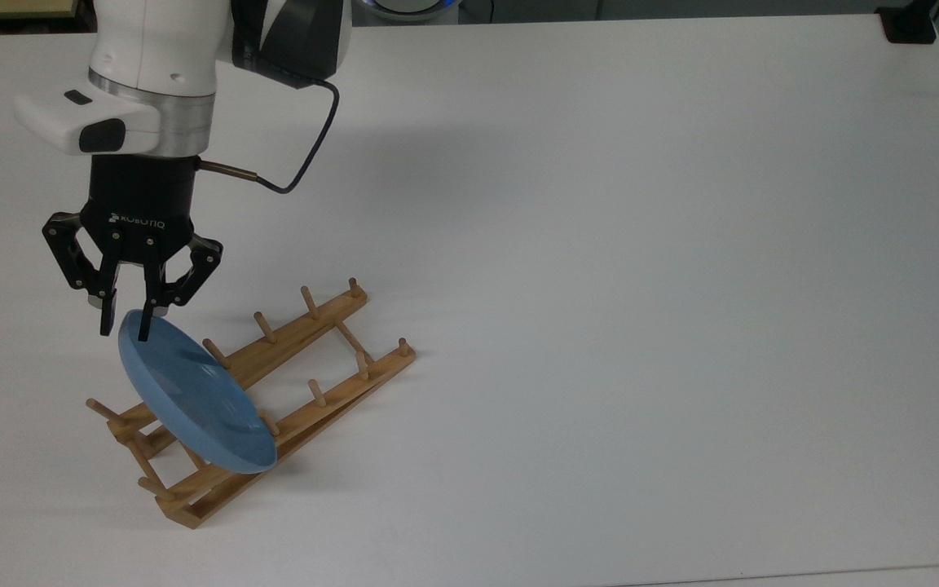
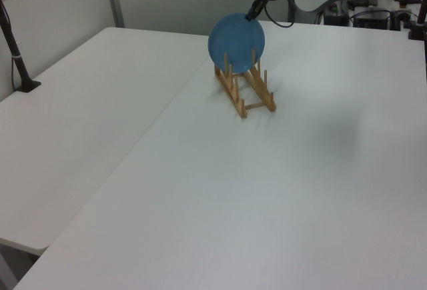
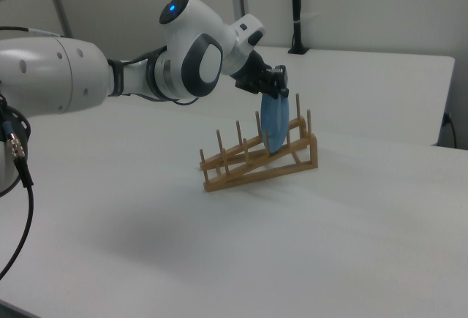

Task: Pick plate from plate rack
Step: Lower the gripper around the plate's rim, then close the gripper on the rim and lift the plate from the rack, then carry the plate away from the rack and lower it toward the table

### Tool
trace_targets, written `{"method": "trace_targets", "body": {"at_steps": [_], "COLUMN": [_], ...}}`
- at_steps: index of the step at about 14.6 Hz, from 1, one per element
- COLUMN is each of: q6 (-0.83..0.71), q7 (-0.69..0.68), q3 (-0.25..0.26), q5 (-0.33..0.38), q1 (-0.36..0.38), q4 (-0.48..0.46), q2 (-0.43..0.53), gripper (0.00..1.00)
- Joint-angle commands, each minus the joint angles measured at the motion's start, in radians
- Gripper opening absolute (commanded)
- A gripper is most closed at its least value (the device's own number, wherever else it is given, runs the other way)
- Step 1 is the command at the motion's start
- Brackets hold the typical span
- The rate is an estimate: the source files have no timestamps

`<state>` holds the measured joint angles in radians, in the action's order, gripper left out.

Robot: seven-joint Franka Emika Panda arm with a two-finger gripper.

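Note:
The light-blue plate (image 1: 192,399) stands on edge in the wooden plate rack (image 1: 294,336), near the rack's end at the top view's left. My gripper (image 1: 125,328) comes down from above, its two fingers on either side of the plate's upper rim, still closing, with a gap left around it. In the left view the plate (image 2: 235,37) faces the camera over the rack (image 2: 250,93), with the gripper (image 2: 250,17) at its top right edge. The right view has the plate (image 3: 275,128) edge-on in the rack (image 3: 248,168), under the gripper (image 3: 276,91).
The rack lies on a wide white table (image 1: 641,285). A black clamp post (image 2: 17,57) stands at the table's edge on the left view's left. Another black post (image 3: 296,11) stands at the back in the right view.

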<state>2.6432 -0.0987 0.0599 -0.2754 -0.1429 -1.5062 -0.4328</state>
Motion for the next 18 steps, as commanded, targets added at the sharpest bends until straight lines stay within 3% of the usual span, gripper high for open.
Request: {"method": "trace_targets", "body": {"at_steps": [1, 7, 9, 18], "q6": [0.035, 0.044, 0.046, 0.044], "q7": [-0.007, -0.013, -0.013, -0.007], "q3": [0.003, 0.003, 0.003, 0.003], "q5": [-0.027, -0.042, -0.065, -0.059], "q1": [-0.006, -0.014, -0.018, -0.021], "q4": [0.009, 0.009, 0.011, 0.023], "q2": [-0.006, -0.007, -0.004, 0.083], "gripper": [0.19, 0.14, 0.0, 0.0]}}
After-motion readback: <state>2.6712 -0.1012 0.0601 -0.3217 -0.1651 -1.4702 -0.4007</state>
